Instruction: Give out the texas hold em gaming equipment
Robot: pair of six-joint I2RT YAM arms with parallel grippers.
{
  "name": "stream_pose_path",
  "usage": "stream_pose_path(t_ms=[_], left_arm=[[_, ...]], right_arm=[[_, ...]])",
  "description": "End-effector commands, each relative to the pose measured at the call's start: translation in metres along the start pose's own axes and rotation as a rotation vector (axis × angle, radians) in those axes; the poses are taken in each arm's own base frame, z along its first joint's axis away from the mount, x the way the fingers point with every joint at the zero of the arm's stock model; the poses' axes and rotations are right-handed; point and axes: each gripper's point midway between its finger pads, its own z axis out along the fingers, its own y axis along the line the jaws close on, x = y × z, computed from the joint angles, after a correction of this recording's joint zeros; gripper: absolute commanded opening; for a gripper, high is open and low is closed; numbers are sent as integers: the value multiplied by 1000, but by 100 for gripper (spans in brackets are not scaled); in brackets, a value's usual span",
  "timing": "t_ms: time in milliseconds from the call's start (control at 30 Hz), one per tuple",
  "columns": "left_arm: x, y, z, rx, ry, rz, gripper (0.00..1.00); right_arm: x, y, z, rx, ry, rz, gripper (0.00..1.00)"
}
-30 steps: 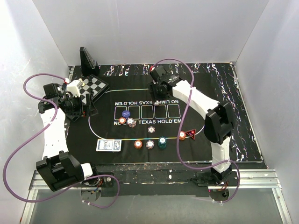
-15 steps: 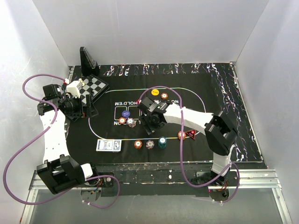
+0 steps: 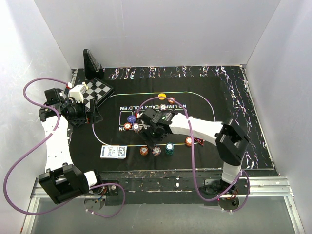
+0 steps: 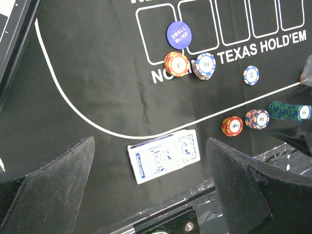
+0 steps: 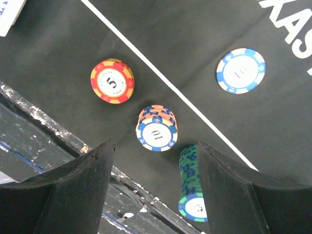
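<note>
Now the right tool hovers wide, empty, over the six-o'clock chip stack; next it probably must descend and close; left tool wide, idle at nine o'clock

Looking like robotics lab test cell. Plain white panels boxing in table on three sides. Left arm and right arm sitting bolted by aluminium rail at near edge, purple cables looping loose. Poker chips lying staged on printed black mat.
</note>
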Motion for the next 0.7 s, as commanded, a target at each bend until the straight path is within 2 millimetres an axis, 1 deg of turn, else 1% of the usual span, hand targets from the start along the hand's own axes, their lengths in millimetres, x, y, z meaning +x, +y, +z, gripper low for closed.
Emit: stream_pose_path(t_ms=[0, 133, 400, 667], left_arm=[[-8, -7, -9, 1, -38, 34, 100], [-8, -6, -8, -1, -37, 37, 100], [-8, -4, -9, -11, -35, 37, 100], [-9, -2, -8, -15, -36, 37, 100]], right_arm=[[2, 12, 11, -50, 48, -63, 76], [10, 11, 22, -49, 84, -76, 76], [18, 6, 42, -31, 117, -90, 76], [27, 6, 53, -37, 154, -90, 74]])
